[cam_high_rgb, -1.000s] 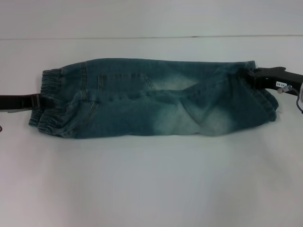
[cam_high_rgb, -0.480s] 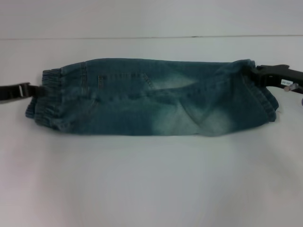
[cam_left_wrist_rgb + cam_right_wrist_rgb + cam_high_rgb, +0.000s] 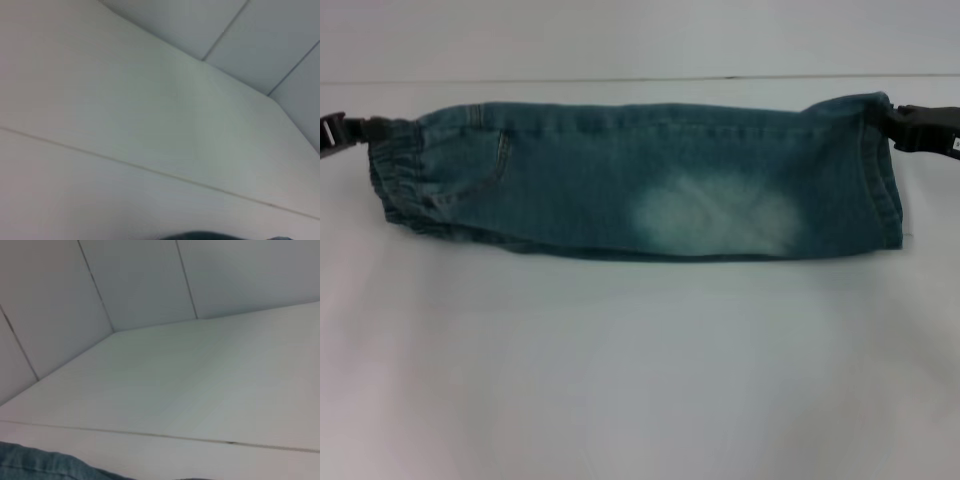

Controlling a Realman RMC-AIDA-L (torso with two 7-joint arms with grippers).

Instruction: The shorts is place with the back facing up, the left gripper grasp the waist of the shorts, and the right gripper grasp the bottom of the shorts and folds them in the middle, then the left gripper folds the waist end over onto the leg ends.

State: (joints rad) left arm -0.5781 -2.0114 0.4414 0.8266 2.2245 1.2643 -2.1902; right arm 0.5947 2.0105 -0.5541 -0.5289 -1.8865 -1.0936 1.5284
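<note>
Since a second ago the far edge of the shorts [image 3: 640, 180] has been lifted by both claws: the crumpled upper layer is gone, the cloth now shows as a smooth, narrower band, and both claws have shifted toward the far corners. The left claw [image 3: 362, 130] sits at the far corner of the waist [image 3: 395, 175], pinching the puckered elastic. The right claw [image 3: 902, 122] grips the far corner of the bottom [image 3: 885, 175]. The shorts stretch across the white worktop [image 3: 640, 370] between the two arms, teal denim with one pale faded patch near the middle and a pocket seam near the waist
</note>
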